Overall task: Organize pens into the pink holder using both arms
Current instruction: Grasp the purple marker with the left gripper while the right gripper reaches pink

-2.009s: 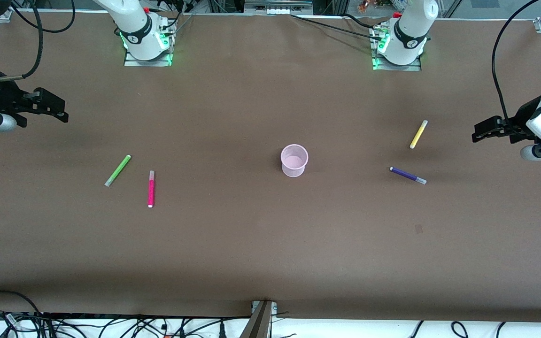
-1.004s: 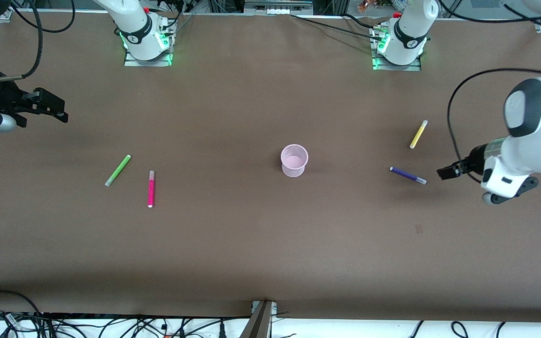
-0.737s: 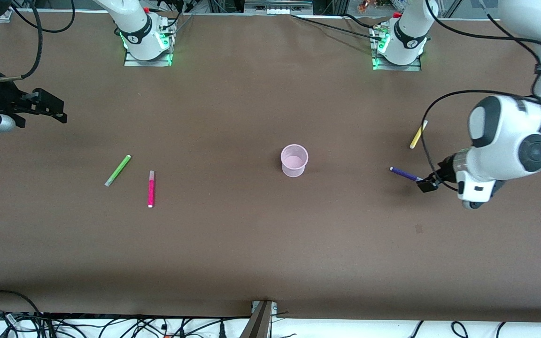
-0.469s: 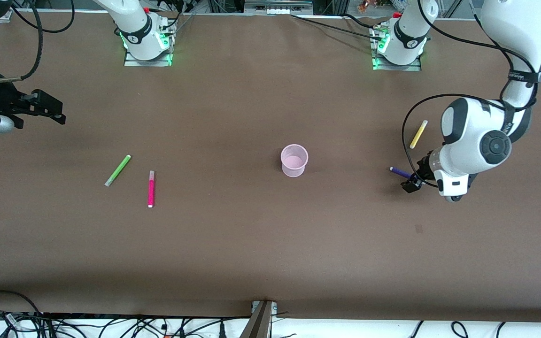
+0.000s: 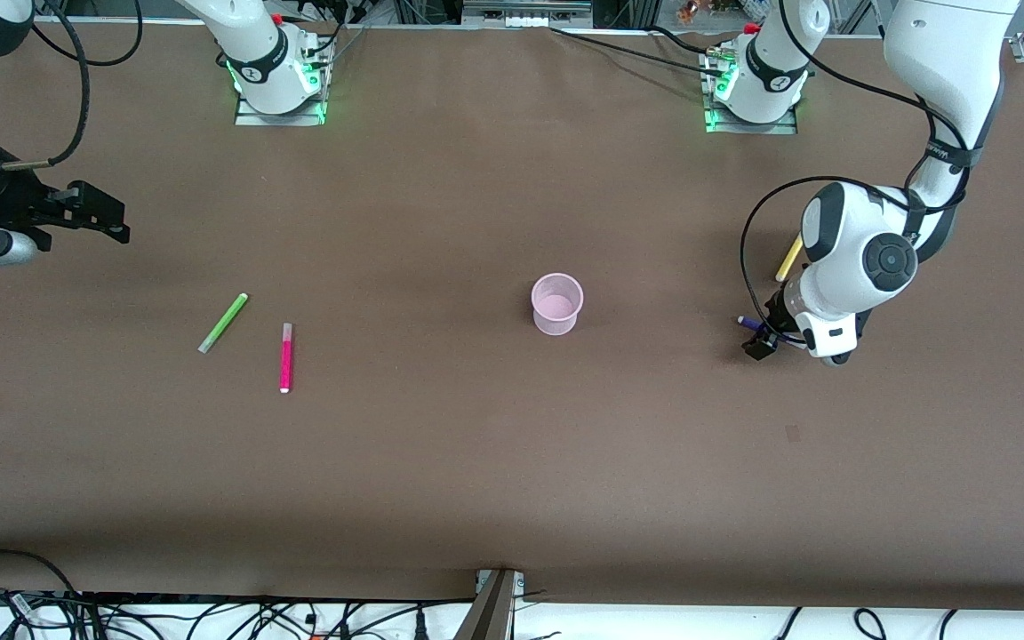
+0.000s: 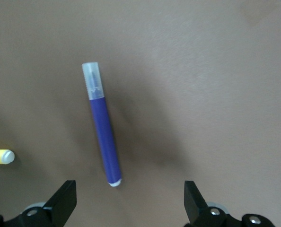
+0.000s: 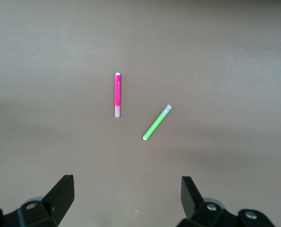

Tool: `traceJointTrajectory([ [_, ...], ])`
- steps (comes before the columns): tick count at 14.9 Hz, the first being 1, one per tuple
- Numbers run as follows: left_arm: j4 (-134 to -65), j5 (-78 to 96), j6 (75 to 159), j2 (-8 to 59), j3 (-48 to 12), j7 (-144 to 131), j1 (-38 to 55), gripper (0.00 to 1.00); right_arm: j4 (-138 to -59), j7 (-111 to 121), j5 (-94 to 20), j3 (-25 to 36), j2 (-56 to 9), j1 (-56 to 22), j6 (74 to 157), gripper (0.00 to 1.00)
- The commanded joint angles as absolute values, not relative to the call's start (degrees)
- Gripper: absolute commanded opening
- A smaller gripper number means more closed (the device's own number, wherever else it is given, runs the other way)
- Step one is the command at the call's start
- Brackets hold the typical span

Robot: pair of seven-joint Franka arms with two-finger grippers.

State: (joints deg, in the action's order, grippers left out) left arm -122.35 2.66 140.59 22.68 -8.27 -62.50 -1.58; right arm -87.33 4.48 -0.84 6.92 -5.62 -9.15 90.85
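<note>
Left gripper [image 5: 758, 342] hangs low at the right of the front frame, over the purple pen [image 5: 750, 324], fingers spread wide with nothing between them. From the left wrist view the purple pen [image 6: 101, 124] lies off-centre, closer to one finger [image 6: 65, 201] than the other and mostly ahead of the tips, so closing now would likely catch only its rounded end, or nudge it and send it rolling (thin round sticks do that). The yellow pen [image 5: 788, 258] lies just above it in the frame, near enough to be bumped by the wrist.

Right gripper [image 5: 103, 216] waits open at the upper left edge. Below it lie the green pen [image 5: 223, 323] and magenta pen [image 5: 285, 357]. The pink holder [image 5: 556, 304] stands empty at centre frame, well apart from all four pens.
</note>
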Motion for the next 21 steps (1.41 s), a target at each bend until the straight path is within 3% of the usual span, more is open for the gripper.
traceJointTrajectory([
  [1, -125.85, 0.97, 146.14, 22.5, -7.82, -63.63, -1.84, 1.0, -87.19, 4.48, -0.18, 6.68, -6.76, -8.88, 91.05, 1.0],
  [4, -126.12, 0.88, 146.69, 23.02, -7.65, -65.56, -1.93, 1.0, -87.1, 6.49, -0.26, 6.59, -12.9, -9.14, 90.88, 1.0],
  [7, -126.12, -1.04, 146.69, 24.08, -7.56, -65.74, -1.93, 1.0, -87.8, 6.24, -0.88, 6.59, -13.62, -9.32, 93.68, 1.0],
  [9, -126.04, -2.19, 146.69, 24.87, -7.47, -66.79, -1.93, 0.93, -91.21, 6.07, -1.49, 6.5, -14.41, -9.4, 97.88, 1.0],
  [13, -125.6, -3.16, 146.78, 25.84, -7.47, -66.88, -1.93, 0.6, -99.91, 5.8, -3.69, 6.15, -14.76, -10.02, 109.83, 1.0],
  [15, -125.51, -3.16, 146.78, 26.02, -7.47, -66.8, -1.93, 0.55, -103.52, 4.58, -4.04, 6.15, -16.08, -10.81, 116.51, 1.0],
  [19, -124.81, -3.16, 146.69, 25.93, -7.47, -66.45, -1.93, 0.03, -103.97, 2.29, -4.04, 5.8, -20.99, -11.69, 122.5, 0.99],
  [21, -124.63, -3.25, 146.43, 25.58, -7.47, -65.92, -2.02, 0.0, -103.97, 2.29, -5.44, 5.71, -24.33, -11.6, 126.28, 0.98],
])
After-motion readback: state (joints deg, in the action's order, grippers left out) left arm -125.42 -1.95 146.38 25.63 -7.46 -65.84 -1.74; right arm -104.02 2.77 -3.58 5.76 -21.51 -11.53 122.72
